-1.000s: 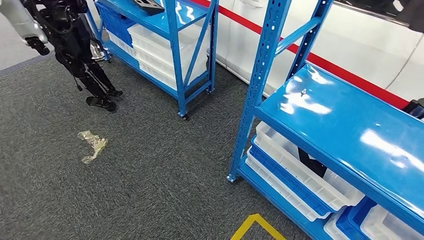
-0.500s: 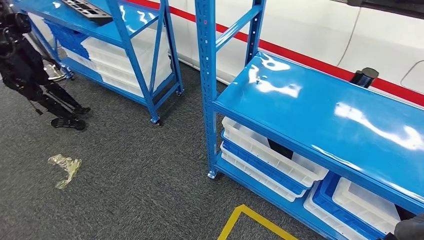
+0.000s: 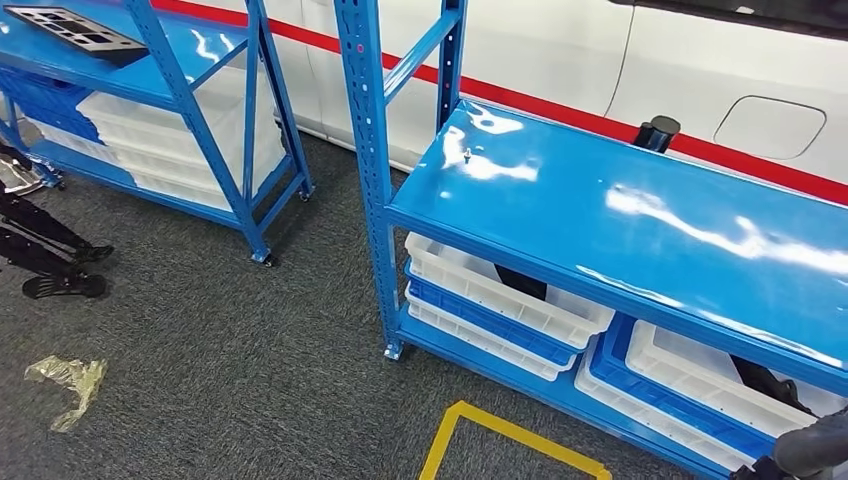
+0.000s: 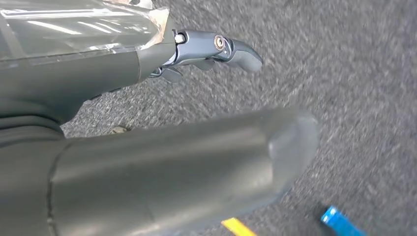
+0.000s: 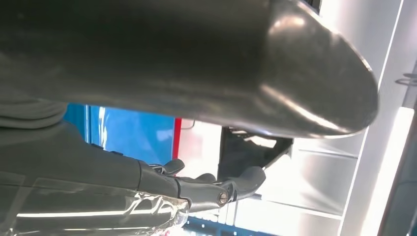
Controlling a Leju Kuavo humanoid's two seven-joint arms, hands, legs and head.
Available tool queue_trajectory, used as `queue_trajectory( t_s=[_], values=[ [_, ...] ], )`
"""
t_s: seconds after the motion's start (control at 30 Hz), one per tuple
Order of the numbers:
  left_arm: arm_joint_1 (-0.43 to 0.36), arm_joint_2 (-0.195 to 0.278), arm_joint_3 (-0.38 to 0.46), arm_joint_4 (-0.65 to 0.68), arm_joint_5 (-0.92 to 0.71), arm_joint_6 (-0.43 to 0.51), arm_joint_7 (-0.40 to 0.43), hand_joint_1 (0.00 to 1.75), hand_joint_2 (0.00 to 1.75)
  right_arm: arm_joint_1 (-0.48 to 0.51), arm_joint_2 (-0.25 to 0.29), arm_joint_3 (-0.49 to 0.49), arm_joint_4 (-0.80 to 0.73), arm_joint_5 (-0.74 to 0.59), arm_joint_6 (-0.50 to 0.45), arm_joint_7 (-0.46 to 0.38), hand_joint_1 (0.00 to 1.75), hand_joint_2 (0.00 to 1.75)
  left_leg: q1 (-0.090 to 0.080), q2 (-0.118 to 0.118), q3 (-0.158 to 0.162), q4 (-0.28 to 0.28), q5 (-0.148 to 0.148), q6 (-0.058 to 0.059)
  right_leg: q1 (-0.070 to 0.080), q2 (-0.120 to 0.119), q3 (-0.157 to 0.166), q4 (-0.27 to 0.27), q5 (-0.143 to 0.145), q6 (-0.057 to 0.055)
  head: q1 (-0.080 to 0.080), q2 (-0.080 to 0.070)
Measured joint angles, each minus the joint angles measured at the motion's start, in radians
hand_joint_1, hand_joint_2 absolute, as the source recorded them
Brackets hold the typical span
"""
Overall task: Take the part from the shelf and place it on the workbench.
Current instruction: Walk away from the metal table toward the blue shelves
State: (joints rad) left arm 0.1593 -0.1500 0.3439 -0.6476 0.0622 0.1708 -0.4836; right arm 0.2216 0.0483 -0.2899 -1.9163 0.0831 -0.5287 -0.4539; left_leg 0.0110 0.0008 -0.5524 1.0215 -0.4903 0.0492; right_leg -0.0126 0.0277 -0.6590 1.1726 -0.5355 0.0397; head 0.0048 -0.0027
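Grey carpet (image 3: 250, 350) slides left as your view turns right: the blue shelf (image 3: 620, 225) now sits mid-frame, the dark part (image 3: 75, 28) lies upper left on the far rack (image 3: 190, 110). Left hand (image 4: 206, 51) and right hand (image 5: 211, 189) hold nothing, fingers loosely apart, so you're turning away from the pickup

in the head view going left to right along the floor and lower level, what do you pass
crumpled plastic scrap → wheeled foot of the far shelf → post of the near shelf → yellow floor tape → stacked white bins → right hand
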Motion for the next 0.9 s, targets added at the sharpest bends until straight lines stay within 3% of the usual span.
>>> queue_trajectory(
  t_s=[0.07, 0.1, 0.13, 0.17, 0.23, 0.3, 0.37, 0.4, 0.47, 0.53, 0.57, 0.6, 0.63, 0.67, 0.73, 0.8, 0.87, 0.9],
  values=[
    [0.001, -0.003, 0.004, -0.001, 0.0, 0.0, 0.002, 0.0, 0.0, -0.005, -0.001, 0.005, 0.006, 0.001, 0.0, 0.003, 0.0, 0.0, -0.001, 0.027, -0.002, 0.0, -0.001, 0.001, -0.003, -0.013, -0.054, 0.107, -0.038, 0.002, 0.002, 0.0],
    [0.001, -0.004, 0.005, -0.002, 0.0, 0.0, 0.003, 0.0, 0.0, -0.005, -0.001, 0.007, 0.009, 0.002, 0.0, 0.004, 0.0, 0.0, -0.001, 0.04, -0.003, 0.0, -0.002, 0.001, -0.006, -0.017, -0.06, 0.119, -0.037, 0.008, 0.003, 0.0],
    [0.001, -0.005, 0.006, -0.002, -0.001, 0.0, 0.003, 0.0, 0.0, -0.007, -0.001, 0.009, 0.012, 0.002, 0.0, 0.004, 0.0, 0.0, 0.0, 0.052, -0.002, 0.001, -0.003, -0.001, -0.009, -0.022, -0.045, 0.092, -0.023, 0.017, 0.003, 0.0],
    [0.0, -0.006, 0.006, -0.002, -0.001, 0.0, 0.004, 0.0, 0.0, -0.009, -0.001, 0.01, 0.014, 0.002, -0.001, 0.005, 0.0, 0.0, 0.0, 0.063, 0.0, 0.001, -0.005, -0.004, -0.012, -0.036, -0.012, 0.032, 0.001, 0.027, 0.003, 0.0],
    [0.0, -0.008, 0.008, -0.003, -0.004, 0.001, 0.006, 0.0, 0.0, -0.019, -0.002, 0.012, 0.019, 0.004, -0.003, 0.006, 0.0, 0.0, -0.004, 0.083, 0.006, 0.003, -0.012, -0.014, -0.014, -0.082, 0.055, -0.093, 0.045, 0.036, 0.004, 0.0],
    [0.0, -0.009, 0.013, -0.004, -0.009, 0.001, 0.007, 0.0, 0.0, -0.026, -0.002, 0.014, 0.023, 0.007, -0.007, 0.007, 0.0, 0.0, -0.009, 0.102, 0.014, 0.003, -0.019, -0.027, -0.01, -0.101, 0.08, -0.138, 0.061, 0.023, 0.001, 0.0],
    [-0.001, -0.011, 0.016, -0.008, -0.014, 0.0, 0.008, 0.0, 0.0, -0.028, -0.002, 0.015, 0.027, 0.01, -0.011, 0.007, 0.0, 0.0, -0.007, 0.119, 0.022, 0.001, -0.025, -0.039, -0.009, -0.076, 0.078, -0.14, 0.064, 0.007, -0.002, 0.0],
    [-0.003, -0.012, 0.017, -0.01, -0.017, -0.001, 0.009, 0.0, 0.0, -0.028, -0.002, 0.015, 0.028, 0.011, -0.012, 0.007, 0.0, 0.0, -0.003, 0.111, 0.022, 0.007, -0.032, -0.044, -0.012, -0.065, 0.078, -0.141, 0.066, 0.0, -0.003, 0.0],
    [-0.004, -0.014, 0.019, -0.014, -0.023, -0.002, 0.01, 0.0, 0.0, -0.031, -0.002, 0.015, 0.029, 0.014, -0.015, 0.007, 0.0, 0.0, 0.004, 0.063, -0.005, 0.07, -0.073, -0.053, -0.018, -0.042, 0.081, -0.143, 0.069, -0.015, -0.007, 0.0],
    [-0.002, -0.015, 0.023, -0.014, -0.029, -0.003, 0.015, 0.0, 0.0, -0.033, 0.0, 0.015, 0.029, 0.017, -0.016, 0.008, 0.0, 0.0, 0.005, 0.014, -0.067, 0.198, -0.135, -0.054, -0.015, -0.021, 0.08, -0.143, 0.069, -0.024, -0.009, 0.0],
    [0.0, -0.016, 0.024, -0.014, -0.032, -0.003, 0.018, 0.0, 0.0, -0.033, 0.001, 0.015, 0.029, 0.02, -0.016, 0.009, 0.0, 0.0, 0.005, 0.005, -0.097, 0.255, -0.153, -0.053, -0.012, -0.008, 0.08, -0.143, 0.069, -0.027, -0.01, 0.0],
    [0.001, -0.017, 0.026, -0.014, -0.035, -0.003, 0.02, 0.0, 0.0, -0.033, 0.002, 0.015, 0.029, 0.024, -0.016, 0.011, 0.0, 0.0, 0.005, 0.001, -0.115, 0.28, -0.152, -0.051, -0.01, 0.006, 0.08, -0.143, 0.069, -0.028, -0.01, 0.0],
    [0.001, -0.018, 0.029, -0.015, -0.039, -0.003, 0.022, 0.0, 0.0, -0.033, 0.003, 0.015, 0.029, 0.027, -0.017, 0.013, 0.0, 0.0, 0.005, -0.003, -0.114, 0.269, -0.131, -0.047, -0.008, 0.02, 0.081, -0.143, 0.07, -0.028, -0.01, 0.0],
    [0.0, -0.018, 0.031, -0.016, -0.043, -0.004, 0.024, 0.0, 0.0, -0.033, 0.003, 0.015, 0.03, 0.03, -0.017, 0.015, 0.0, 0.0, 0.005, -0.01, -0.096, 0.222, -0.096, -0.042, -0.007, 0.033, 0.083, -0.143, 0.07, -0.029, -0.01, 0.0],
    [-0.001, -0.019, 0.038, -0.018, -0.05, -0.005, 0.025, 0.0, 0.0, -0.035, 0.004, 0.015, 0.03, 0.032, -0.016, 0.017, 0.0, 0.0, 0.005, -0.049, -0.039, 0.091, -0.031, -0.031, -0.004, 0.057, 0.084, -0.142, 0.07, -0.027, -0.01, 0.0],
    [-0.001, -0.019, 0.044, -0.019, -0.053, -0.007, 0.026, 0.0, 0.0, -0.038, 0.004, 0.015, 0.031, 0.033, -0.016, 0.019, 0.0, 0.0, 0.001, -0.074, -0.007, 0.019, -0.013, -0.026, -0.003, 0.077, 0.08, -0.142, 0.071, -0.02, -0.01, 0.0],
    [-0.002, -0.02, 0.048, -0.021, -0.055, -0.009, 0.027, 0.0, 0.0, -0.038, 0.004, 0.015, 0.032, 0.033, -0.016, 0.02, 0.0, 0.0, -0.004, -0.056, -0.002, 0.008, -0.014, -0.021, -0.003, 0.097, 0.072, -0.145, 0.075, -0.006, -0.009, 0.0],
    [-0.003, -0.02, 0.049, -0.022, -0.057, -0.011, 0.027, 0.0, 0.0, -0.038, 0.003, 0.015, 0.032, 0.036, -0.018, 0.019, 0.0, 0.0, -0.004, -0.047, 0.003, 0.002, -0.01, -0.016, -0.004, 0.089, 0.067, -0.142, 0.074, -0.001, -0.009, 0.0]
  ],
)
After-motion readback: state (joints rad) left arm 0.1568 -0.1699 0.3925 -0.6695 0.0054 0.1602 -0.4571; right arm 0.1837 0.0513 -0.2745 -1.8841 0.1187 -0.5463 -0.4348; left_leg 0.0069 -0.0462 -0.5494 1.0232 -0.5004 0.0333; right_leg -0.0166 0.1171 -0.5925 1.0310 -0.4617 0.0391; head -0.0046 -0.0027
